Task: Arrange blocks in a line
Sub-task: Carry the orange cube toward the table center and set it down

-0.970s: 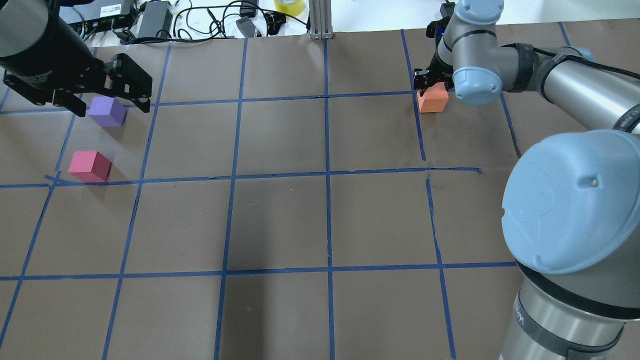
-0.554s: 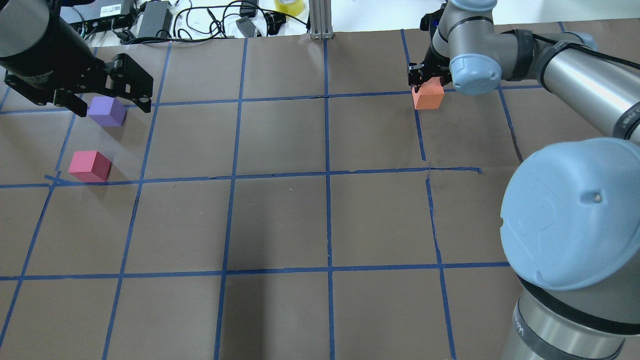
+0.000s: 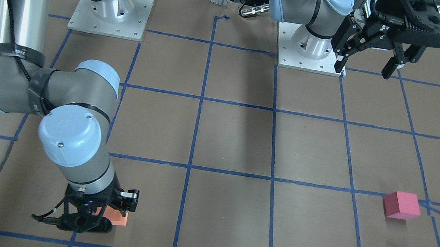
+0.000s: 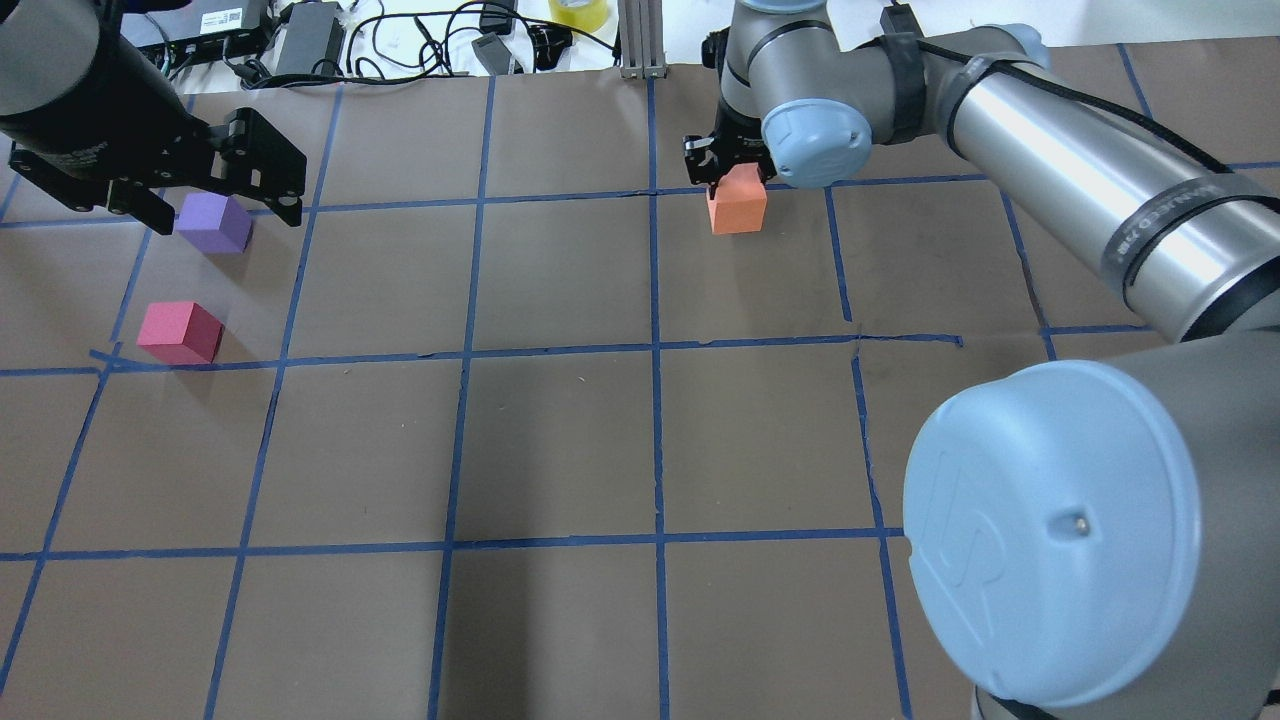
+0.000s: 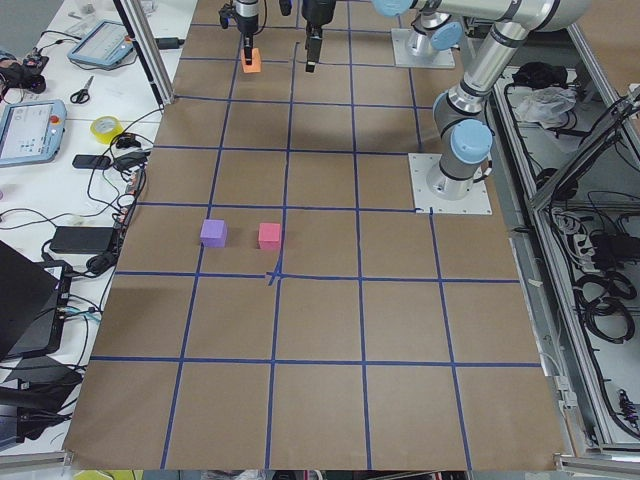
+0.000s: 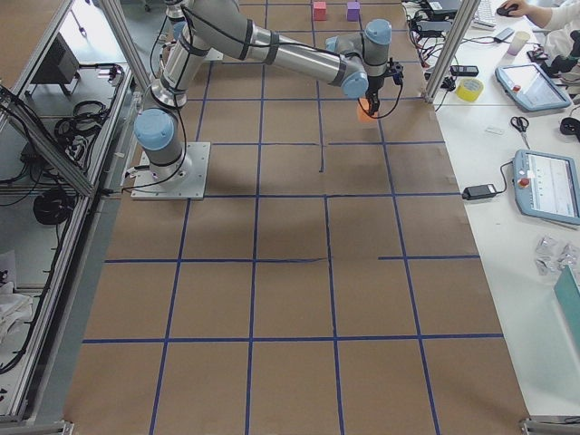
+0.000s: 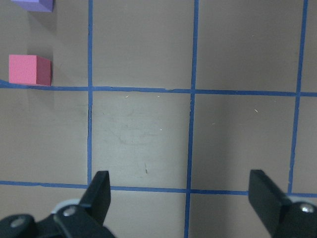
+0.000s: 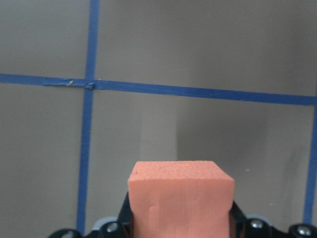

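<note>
My right gripper (image 4: 735,185) is shut on the orange block (image 4: 738,208) and holds it low over the far middle of the table. The block fills the bottom of the right wrist view (image 8: 181,198) and shows in the front view (image 3: 117,218). My left gripper (image 4: 222,200) is open and empty, raised well above the table at the far left. The purple block (image 4: 213,222) and the pinkish-red block (image 4: 180,332) sit apart on the table below it. In the left wrist view the pinkish-red block (image 7: 29,69) lies at upper left, far from the open fingers (image 7: 101,186).
Brown paper with a blue tape grid (image 4: 655,345) covers the table. Cables, power bricks and a yellow tape roll (image 4: 578,12) lie beyond the far edge by an aluminium post (image 4: 640,40). The two arm bases (image 3: 110,11) stand on the robot's side.
My right gripper has carried the orange block leftward along the far row, about one grid square. The left gripper and the purple and pinkish-red blocks have not moved.
</note>
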